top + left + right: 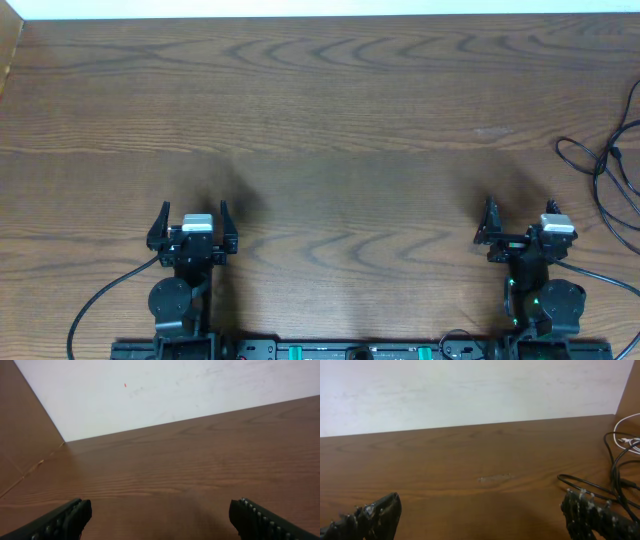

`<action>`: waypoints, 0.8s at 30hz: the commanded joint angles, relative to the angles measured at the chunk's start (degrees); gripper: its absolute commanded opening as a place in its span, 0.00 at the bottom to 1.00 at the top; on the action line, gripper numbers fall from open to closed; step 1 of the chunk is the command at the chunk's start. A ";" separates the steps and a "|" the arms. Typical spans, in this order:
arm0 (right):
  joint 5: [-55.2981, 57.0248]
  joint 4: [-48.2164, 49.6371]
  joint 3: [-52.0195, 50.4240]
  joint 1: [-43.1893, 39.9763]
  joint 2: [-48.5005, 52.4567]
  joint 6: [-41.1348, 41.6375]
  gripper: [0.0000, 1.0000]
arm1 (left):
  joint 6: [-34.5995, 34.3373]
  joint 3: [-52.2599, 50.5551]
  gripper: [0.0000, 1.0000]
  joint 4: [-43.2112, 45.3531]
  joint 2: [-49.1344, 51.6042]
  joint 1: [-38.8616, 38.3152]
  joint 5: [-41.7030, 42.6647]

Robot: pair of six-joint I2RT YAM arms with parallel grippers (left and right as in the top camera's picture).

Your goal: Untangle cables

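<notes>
The left gripper (192, 213) is being held over the wooden table (320, 110), near the front edge on the left side. Its jaws are being held wide open, and nothing is being gripped between them. In the left wrist view, only bare wood is being shown between the two black fingers (62, 521). The right gripper (518, 218) is being held near the front edge on the right side. Its jaws are also being held fully apart, and nothing is being gripped by them.

The cables (603, 165) are being seen at the right edge of the table, as loose black loops that are partly cut off by the border of the overhead view. They are well apart from the left gripper. They are being seen ahead of the right gripper and to its right, and they are not being touched by it. In the right wrist view, a whitish strand (626, 421) is being shown behind the black loops, close to a brown side panel (631, 390).
</notes>
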 commanded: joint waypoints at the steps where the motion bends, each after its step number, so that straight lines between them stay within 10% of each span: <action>1: 0.90 -0.20 -0.07 0.33 -0.39 -0.57 0.99 | -0.50 -0.83 0.94 -2.23 -0.35 0.20 -0.13; 24: 0.90 -0.20 -0.07 0.33 -0.37 -0.57 0.99 | -4.31 -0.83 0.94 -2.19 -0.37 0.20 0.72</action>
